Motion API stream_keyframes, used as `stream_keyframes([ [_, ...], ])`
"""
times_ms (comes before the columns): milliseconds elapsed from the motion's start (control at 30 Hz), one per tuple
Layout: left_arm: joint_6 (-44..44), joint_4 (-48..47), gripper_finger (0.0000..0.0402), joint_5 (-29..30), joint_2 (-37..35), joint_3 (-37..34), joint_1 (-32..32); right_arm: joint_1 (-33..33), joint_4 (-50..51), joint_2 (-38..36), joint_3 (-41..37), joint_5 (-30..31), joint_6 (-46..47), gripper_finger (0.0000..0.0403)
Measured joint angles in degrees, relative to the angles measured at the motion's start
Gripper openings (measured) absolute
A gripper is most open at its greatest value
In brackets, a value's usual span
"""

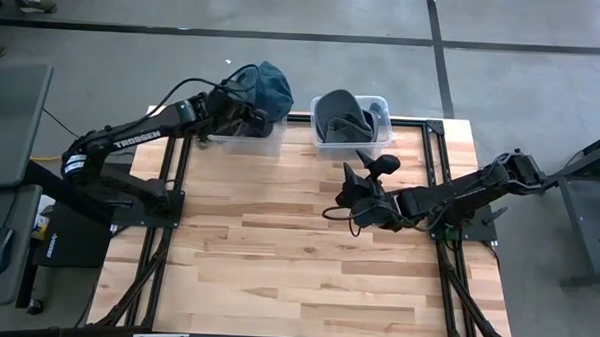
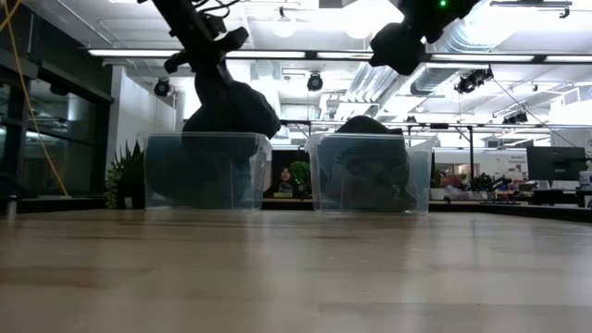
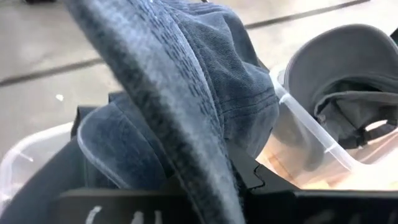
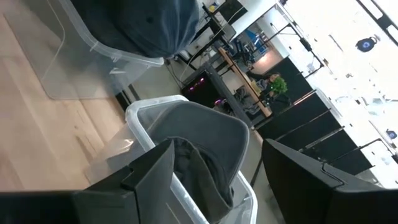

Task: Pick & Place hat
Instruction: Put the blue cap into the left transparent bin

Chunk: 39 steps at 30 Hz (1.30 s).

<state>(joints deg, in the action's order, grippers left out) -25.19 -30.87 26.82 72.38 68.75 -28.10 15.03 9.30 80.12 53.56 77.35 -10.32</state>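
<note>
A blue denim hat [image 1: 268, 85] hangs over the clear left bin [image 1: 243, 139] at the table's far edge; in the low view the hat [image 2: 231, 109] sits at the bin's rim [image 2: 208, 137]. My left gripper [image 1: 244, 109] is shut on it. The clear right bin [image 1: 380, 103] holds a grey hat [image 1: 340, 115], also seen as the grey hat [image 4: 205, 146] in the right wrist view. My right gripper [image 4: 217, 180] is open, held above the table just near of the right bin [image 4: 146, 115], touching nothing. My left gripper pinches the blue hat by its stitched brim [image 3: 205, 155], which runs down between the two fingers [image 3: 249, 174]. It comes at the hat from the table's left side, slanting. The crown [image 3: 242, 93] bulges beyond the fingers, over the left bin; whether it rests in the bin is hidden.
Both bins stand side by side at the far edge, with a narrow gap between them. Dark blue cloth [image 3: 118, 149] shows inside the left bin below the held hat. Bare wooden tabletop [image 1: 297, 258] stretches toward the near edge. A person [image 2: 283, 178] sits in the room far behind.
</note>
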Motion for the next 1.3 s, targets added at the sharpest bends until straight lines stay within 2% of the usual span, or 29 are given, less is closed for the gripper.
stream_keyframes([
  [167, -2.25, -4.05, 0.0005, -1.28, 0.43, 0.0, -1.73, 0.0, 2.67, 0.0, 0.0, -0.68, 3.44, 0.0239],
  [633, -3.7, -3.58, 0.0005, -5.03, 6.94, -0.02, -4.12, 0.0, 6.28, 0.0, 0.0, -4.91, 9.53, 0.0239],
  [1067, -5.88, -6.44, 0.0011, 3.59, 12.8, 0.0, -4.14, -0.05, 8.36, 0.0, 0.0, -7.09, 12.7, 0.0239],
  [1300, -6.82, -6.62, 0.001, 4.49, 15.41, 0.02, -4.12, -0.04, 9.06, 0.02, 0.0, -7.48, 13.51, 0.0239],
])
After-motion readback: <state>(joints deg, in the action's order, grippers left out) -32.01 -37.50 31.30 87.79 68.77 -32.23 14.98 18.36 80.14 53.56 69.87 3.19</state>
